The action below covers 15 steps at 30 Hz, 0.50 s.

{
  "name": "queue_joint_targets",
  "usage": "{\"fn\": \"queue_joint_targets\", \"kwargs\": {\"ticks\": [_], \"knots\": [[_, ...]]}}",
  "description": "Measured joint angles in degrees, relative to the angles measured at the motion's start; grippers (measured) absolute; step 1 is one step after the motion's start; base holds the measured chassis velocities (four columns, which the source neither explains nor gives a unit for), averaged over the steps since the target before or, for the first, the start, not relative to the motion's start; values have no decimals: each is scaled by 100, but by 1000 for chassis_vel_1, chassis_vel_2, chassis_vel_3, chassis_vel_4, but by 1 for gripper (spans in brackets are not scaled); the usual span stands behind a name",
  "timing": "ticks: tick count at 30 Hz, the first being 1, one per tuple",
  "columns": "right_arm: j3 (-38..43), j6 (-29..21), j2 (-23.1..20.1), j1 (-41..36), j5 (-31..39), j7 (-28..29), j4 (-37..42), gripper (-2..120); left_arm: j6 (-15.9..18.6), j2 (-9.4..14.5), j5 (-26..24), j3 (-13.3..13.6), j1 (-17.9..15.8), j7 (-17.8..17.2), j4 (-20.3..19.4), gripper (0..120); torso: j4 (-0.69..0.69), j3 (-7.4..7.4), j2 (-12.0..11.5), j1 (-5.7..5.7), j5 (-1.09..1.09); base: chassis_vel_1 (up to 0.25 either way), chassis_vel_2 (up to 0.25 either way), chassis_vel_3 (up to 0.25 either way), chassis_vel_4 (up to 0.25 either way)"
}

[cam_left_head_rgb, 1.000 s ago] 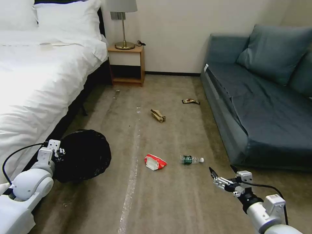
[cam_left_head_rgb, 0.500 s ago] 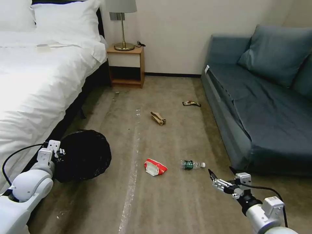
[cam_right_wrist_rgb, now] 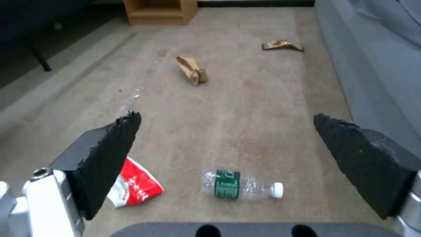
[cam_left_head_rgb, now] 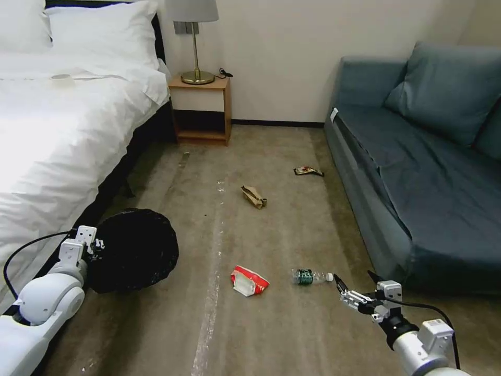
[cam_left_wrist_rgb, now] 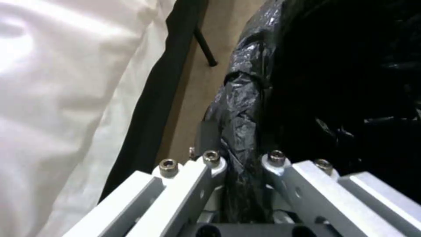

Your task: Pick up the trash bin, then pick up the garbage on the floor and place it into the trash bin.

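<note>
The round black-bagged white plastic trash bin (cam_left_head_rgb: pixel 133 249) hangs by the bed, rim pinched in the left gripper (cam_left_wrist_rgb: pixel 243 161). The robot has rolled closer; the wide-open right gripper (cam_left_head_rgb: pixel 356 279) now nears the clear green-labelled bottle (cam_left_head_rgb: pixel 311 276) on the carpet.

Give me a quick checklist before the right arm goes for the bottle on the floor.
1. Left gripper shut on the trash bin rim: ok.
2. Right gripper fingers spread open: ok.
3. Plastic bottle lying on the carpet between the open fingers' line of approach: ok.
4. Red-and-white packet apart from the bottle: ok.
5. Bin opening facing upward: cannot tell.
</note>
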Motion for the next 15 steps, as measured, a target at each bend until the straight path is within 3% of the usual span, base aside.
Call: {"fn": "queue_joint_targets", "kwargs": {"ticks": [15], "knots": [[-34, 2, -7, 41, 6, -9, -47, 100, -31, -11, 18, 18, 1, 5, 18, 3, 0, 0, 0, 0, 0, -79, 72, 77, -80]]}}
